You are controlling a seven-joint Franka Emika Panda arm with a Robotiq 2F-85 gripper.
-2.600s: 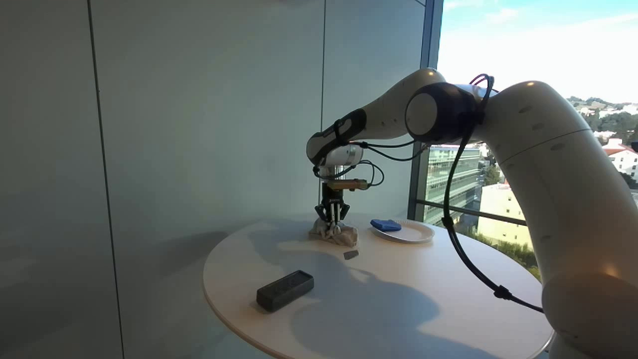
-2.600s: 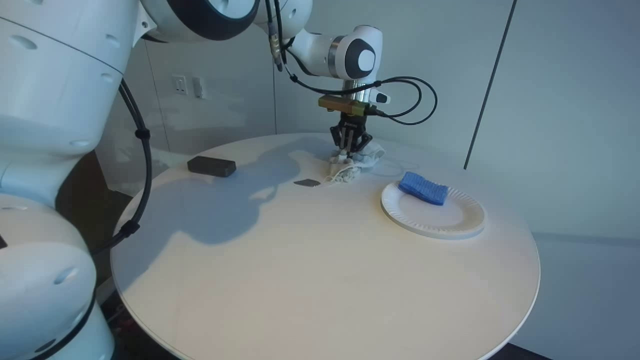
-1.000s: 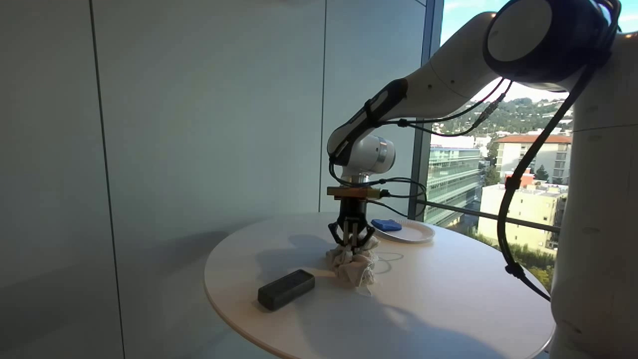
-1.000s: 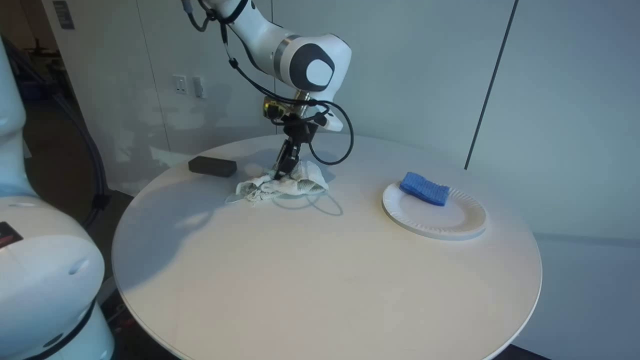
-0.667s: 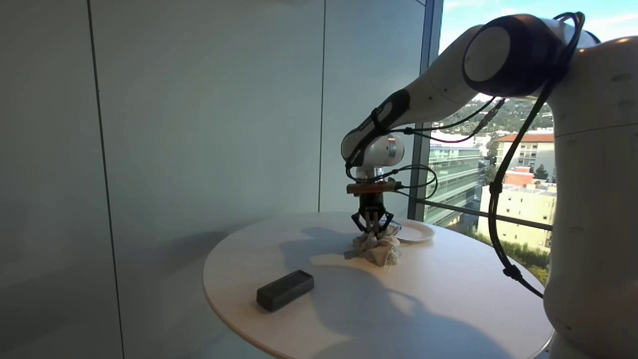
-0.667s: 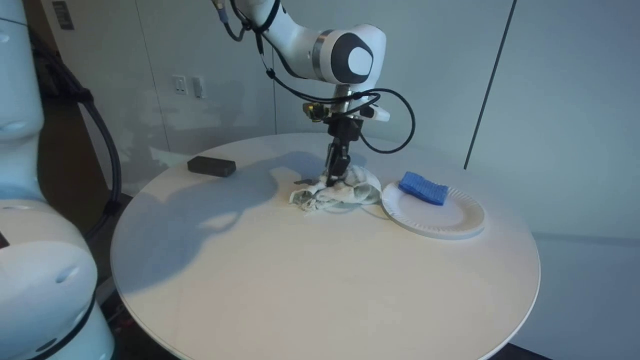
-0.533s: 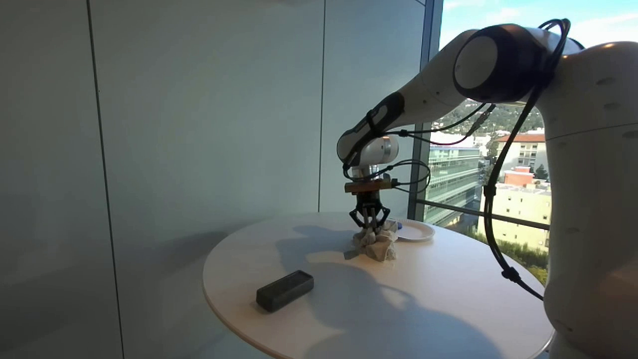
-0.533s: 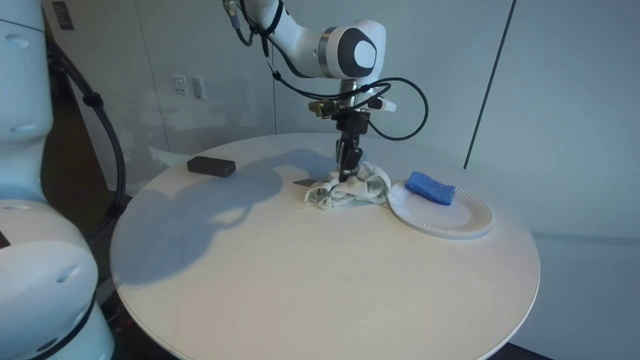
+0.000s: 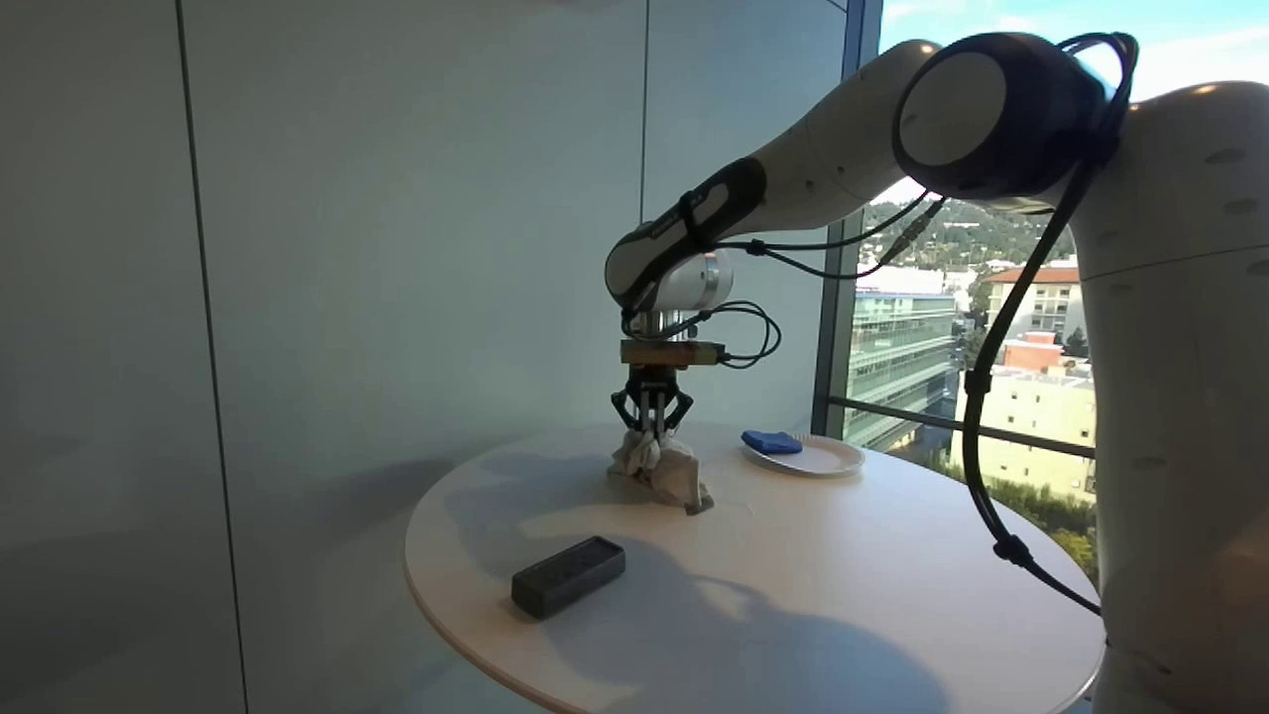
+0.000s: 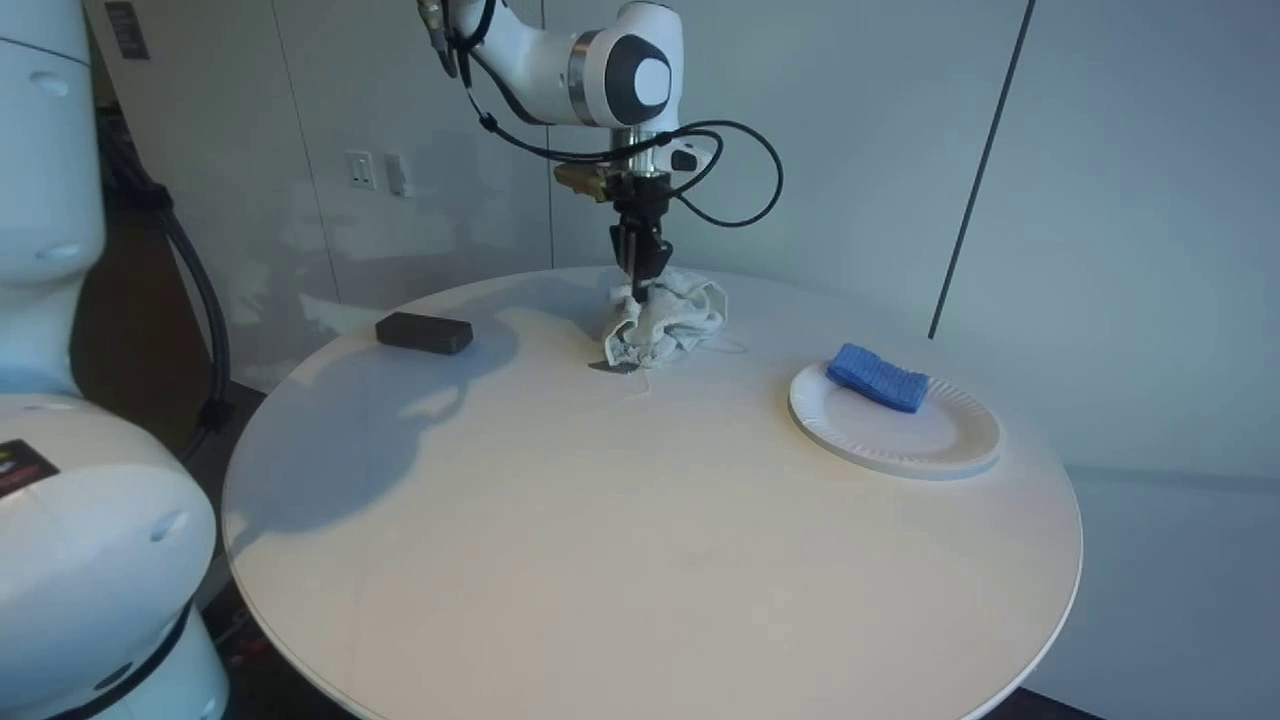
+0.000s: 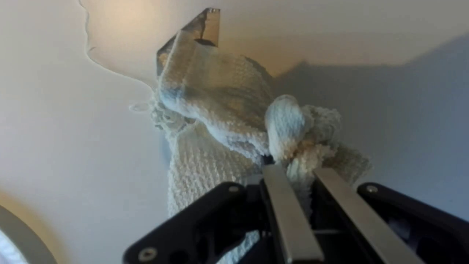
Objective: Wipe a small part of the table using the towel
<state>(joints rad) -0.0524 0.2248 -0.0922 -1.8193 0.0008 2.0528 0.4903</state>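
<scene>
The towel (image 9: 666, 470) is a crumpled, off-white knit cloth; it also shows in an exterior view (image 10: 678, 312) and the wrist view (image 11: 216, 88). My gripper (image 9: 652, 430) points down and is shut on a bunched part of the towel, seen between the fingers in the wrist view (image 11: 295, 170). The rest of the towel hangs and spreads onto the round white table (image 10: 650, 540). A fold partly covers a small dark, shiny flat patch (image 11: 210, 27) on the tabletop, also seen in an exterior view (image 10: 613, 367). The towel's underside is hidden.
A white paper plate (image 10: 900, 455) with a folded blue cloth (image 10: 878, 378) on it stands beside the towel; its rim shows in the wrist view (image 11: 14, 238). A dark oblong box (image 9: 568, 577) lies on the table. A wall stands behind.
My gripper and the towel swept toward the plate, touching it, then moved back away and slightly up over the dark patch. The plate has shifted a little away from the towel.
</scene>
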